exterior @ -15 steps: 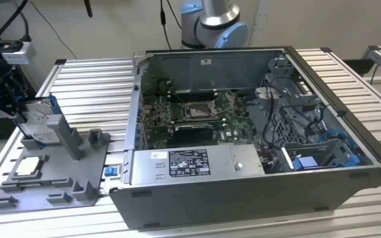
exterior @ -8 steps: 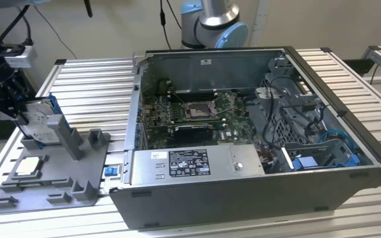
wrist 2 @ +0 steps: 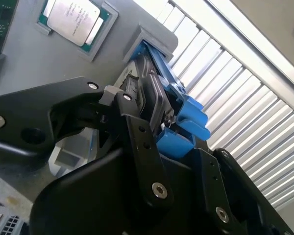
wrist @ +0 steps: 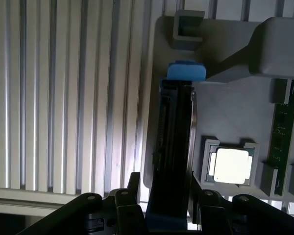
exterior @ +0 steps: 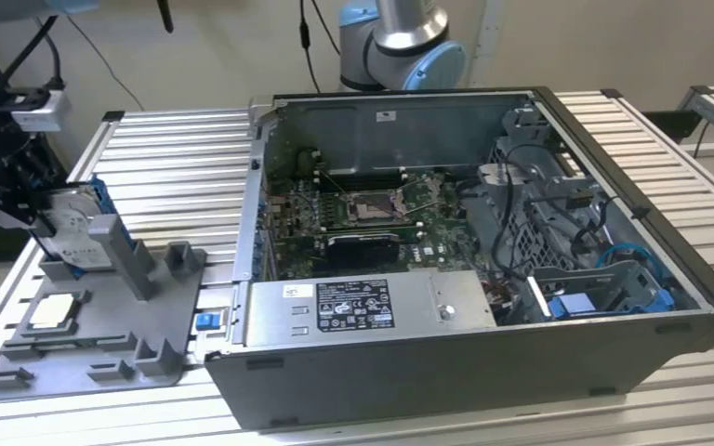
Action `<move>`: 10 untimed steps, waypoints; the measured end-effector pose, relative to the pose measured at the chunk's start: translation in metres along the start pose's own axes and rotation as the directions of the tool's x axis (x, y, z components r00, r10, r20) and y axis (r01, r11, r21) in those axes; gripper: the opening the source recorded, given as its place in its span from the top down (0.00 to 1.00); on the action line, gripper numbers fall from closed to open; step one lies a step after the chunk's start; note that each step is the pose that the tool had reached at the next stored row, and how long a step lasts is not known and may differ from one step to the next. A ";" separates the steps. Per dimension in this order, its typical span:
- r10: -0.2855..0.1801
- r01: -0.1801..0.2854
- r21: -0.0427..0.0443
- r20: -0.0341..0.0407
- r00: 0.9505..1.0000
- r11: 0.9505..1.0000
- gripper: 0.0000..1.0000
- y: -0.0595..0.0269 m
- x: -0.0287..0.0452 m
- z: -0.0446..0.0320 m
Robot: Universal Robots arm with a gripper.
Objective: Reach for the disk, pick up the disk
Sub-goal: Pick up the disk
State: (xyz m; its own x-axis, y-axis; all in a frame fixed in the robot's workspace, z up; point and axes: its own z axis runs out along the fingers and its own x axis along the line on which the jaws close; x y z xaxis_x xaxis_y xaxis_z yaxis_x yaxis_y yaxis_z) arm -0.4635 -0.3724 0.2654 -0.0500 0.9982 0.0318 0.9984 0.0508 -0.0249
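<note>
One gripper (wrist: 164, 182) straddles the disk (wrist: 175, 137), jaws apart, gap on one face; disk stands on edge at the edge of the grey fixture (wrist: 225, 122); open slatted table (wrist: 63, 98) just beside.

I see the disk (exterior: 74, 228) standing upright on edge. Silver-grey, white label, blue frame. It sits in the grey holder (exterior: 97, 358).

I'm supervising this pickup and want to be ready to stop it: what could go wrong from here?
1. The disk stands on edge in a slot of the grey fixture, with the hand straddling it. A lift off the slot's line might jam the disk or drag the fixture along.
2. The processor lies on the same fixture, close beside the disk. A slipping or swinging disk could strike it.
</note>
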 end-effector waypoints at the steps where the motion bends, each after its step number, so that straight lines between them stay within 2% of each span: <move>1: 0.000 0.000 0.000 0.000 1.000 1.000 0.00 0.0000 0.0000 0.0007; 10: 0.000 0.000 -0.003 0.000 1.000 1.000 0.00 0.0001 -0.0002 0.0049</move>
State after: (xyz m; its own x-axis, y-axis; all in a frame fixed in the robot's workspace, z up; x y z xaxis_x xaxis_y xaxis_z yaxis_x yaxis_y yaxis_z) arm -0.4636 -0.3724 0.2605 -0.0500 0.9983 0.0315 0.9985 0.0507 -0.0221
